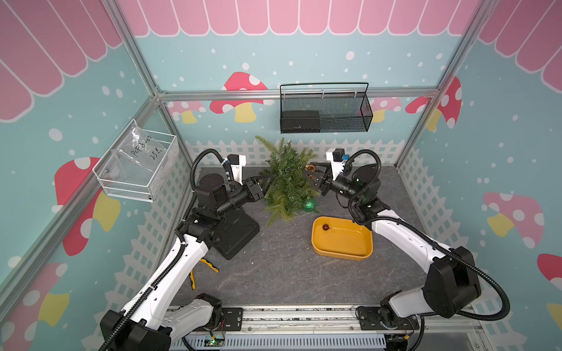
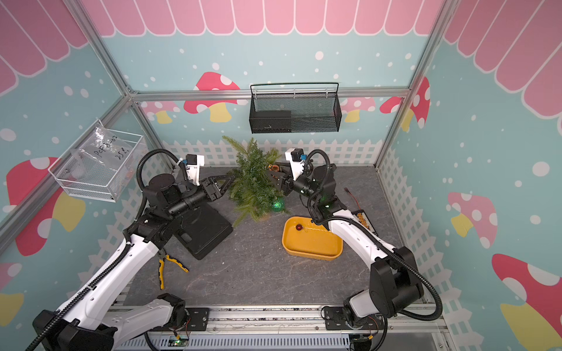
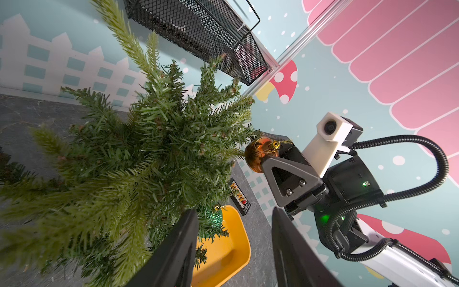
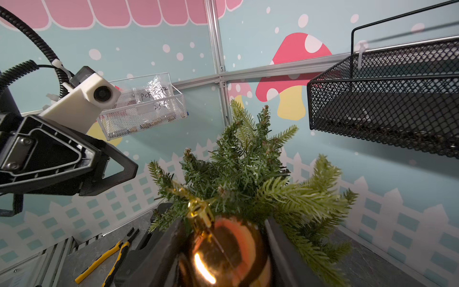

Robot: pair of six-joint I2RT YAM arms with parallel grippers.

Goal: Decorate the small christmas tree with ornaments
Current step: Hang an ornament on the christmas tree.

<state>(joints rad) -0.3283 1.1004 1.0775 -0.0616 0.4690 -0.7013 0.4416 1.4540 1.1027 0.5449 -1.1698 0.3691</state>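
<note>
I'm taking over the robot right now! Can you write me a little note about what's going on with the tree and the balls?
The left end effector is open and empty, beside the small christmas tree.
The right end effector is shut on the orange-gold ball, held against the tree's other side.
Done: the green ball sits among the low branches.
Left: hook the orange-gold ball on a branch and let go, then fetch the red ball from the yellow tray.
</note>
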